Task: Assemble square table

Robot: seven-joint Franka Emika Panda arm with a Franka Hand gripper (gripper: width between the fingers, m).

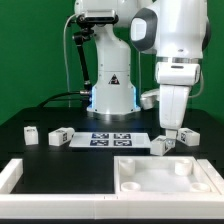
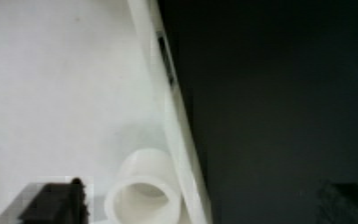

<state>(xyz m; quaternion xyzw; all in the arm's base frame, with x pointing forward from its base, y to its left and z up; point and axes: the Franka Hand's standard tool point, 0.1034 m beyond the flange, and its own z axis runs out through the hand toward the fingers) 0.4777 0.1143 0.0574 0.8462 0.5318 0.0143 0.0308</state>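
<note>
In the lower right of the exterior frame, the square table's slab (image 1: 160,180) lies flat with its sockets bare; I see no leg fitted. The gripper (image 1: 171,130) hangs just above its far edge. My wrist view shows the fingers (image 2: 51,203) spread wide, gripping nothing, with the slab's rim and an empty socket (image 2: 144,197) between them. Two legs (image 1: 162,146) sit near that edge, and two other legs (image 1: 58,135) sit at centre left beside the marker board (image 1: 113,139). I judge that assembly has hardly begun.
</note>
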